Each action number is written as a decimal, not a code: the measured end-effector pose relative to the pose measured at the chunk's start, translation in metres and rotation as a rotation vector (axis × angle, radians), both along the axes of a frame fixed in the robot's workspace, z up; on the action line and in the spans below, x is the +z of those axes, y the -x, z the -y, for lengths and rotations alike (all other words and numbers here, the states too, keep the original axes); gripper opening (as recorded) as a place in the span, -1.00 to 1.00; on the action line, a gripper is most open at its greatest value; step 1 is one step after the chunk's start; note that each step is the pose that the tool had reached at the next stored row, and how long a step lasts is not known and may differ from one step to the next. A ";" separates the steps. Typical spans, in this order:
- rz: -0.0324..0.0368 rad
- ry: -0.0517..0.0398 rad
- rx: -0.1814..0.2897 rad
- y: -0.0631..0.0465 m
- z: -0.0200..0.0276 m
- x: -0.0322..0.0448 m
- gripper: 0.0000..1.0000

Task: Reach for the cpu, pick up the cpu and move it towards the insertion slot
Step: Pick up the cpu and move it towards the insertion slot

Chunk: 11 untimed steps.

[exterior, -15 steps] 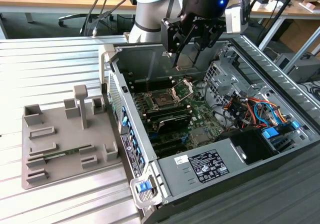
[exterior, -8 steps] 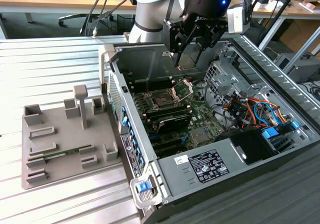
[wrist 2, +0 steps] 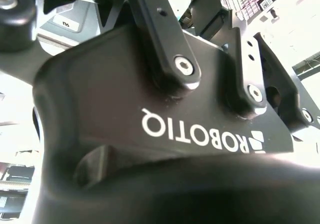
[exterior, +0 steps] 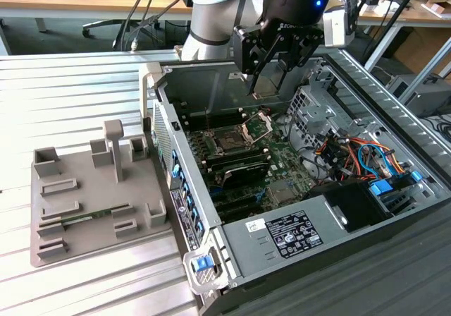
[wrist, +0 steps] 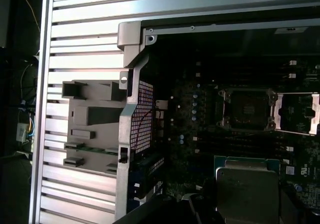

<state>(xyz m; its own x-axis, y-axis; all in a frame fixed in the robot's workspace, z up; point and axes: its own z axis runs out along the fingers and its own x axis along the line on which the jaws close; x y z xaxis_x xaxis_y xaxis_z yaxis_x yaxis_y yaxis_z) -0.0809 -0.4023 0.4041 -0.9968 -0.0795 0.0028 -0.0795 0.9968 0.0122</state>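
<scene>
First wrist view shows the cpu pinched in the gripper, hanging above the insertion slot. A slight tilt or offset could, I judge, bend socket pins.

Silver cpu beside open insertion slot

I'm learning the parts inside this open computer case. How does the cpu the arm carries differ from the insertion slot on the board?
The cpu has a pale silvery metal face; the insertion slot is a dark square recess. The cpu is held up close to the wrist camera, above the board, while the slot sits fixed in the motherboard. The slot has a shiny metal frame swung open beside it; the cpu has only a thin rim. Both are square and look similar in footprint.
</scene>
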 end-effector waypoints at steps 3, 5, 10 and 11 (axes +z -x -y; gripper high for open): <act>0.0000 0.0000 0.000 -0.002 0.0000 0.0000 0.10; 0.0000 0.0000 0.000 -0.003 0.0000 0.0000 0.10; 0.0000 0.0000 0.000 -0.007 0.0000 0.0000 0.10; 0.0000 0.0000 0.000 -0.008 0.0000 0.0000 0.10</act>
<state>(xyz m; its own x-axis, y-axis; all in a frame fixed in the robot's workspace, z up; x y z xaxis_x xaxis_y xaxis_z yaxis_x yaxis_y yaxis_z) -0.0727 -0.4023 0.4041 -0.9968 -0.0794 0.0028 -0.0794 0.9968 0.0122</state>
